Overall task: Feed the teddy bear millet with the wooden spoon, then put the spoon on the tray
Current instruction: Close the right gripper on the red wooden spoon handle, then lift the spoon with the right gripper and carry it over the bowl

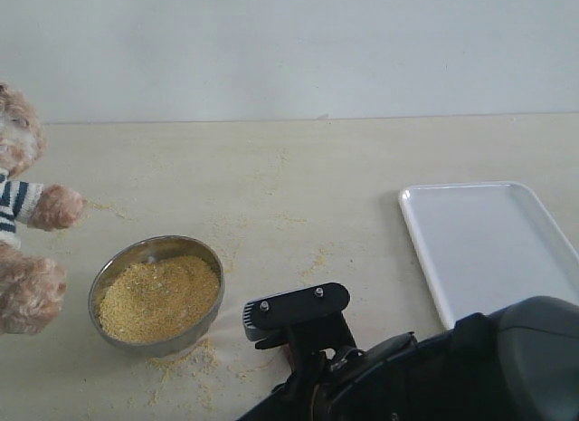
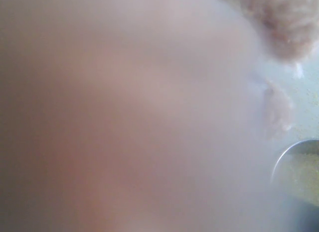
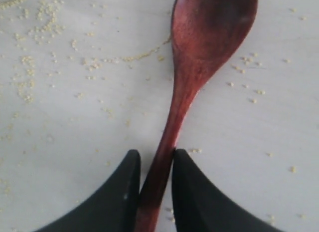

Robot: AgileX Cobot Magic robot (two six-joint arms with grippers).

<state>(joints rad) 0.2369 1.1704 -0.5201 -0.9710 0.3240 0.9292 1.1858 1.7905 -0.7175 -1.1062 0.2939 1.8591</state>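
While the right gripper (image 3: 155, 154) clenches the wooden spoon (image 3: 199, 52), blur beside the teddy bear (image 2: 284, 27) hides the left gripper, which is outside the exterior view; I cannot tell its state.

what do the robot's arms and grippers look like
Right arm: black, with a rounded glossy housing and a black bracket bearing two silver screws. Right gripper: two matte black fingers with curved, tapering tips. The left arm is not visible; its wrist view is blurred.

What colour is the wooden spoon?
The wooden spoon is dark reddish-brown, clearest in the right wrist view.
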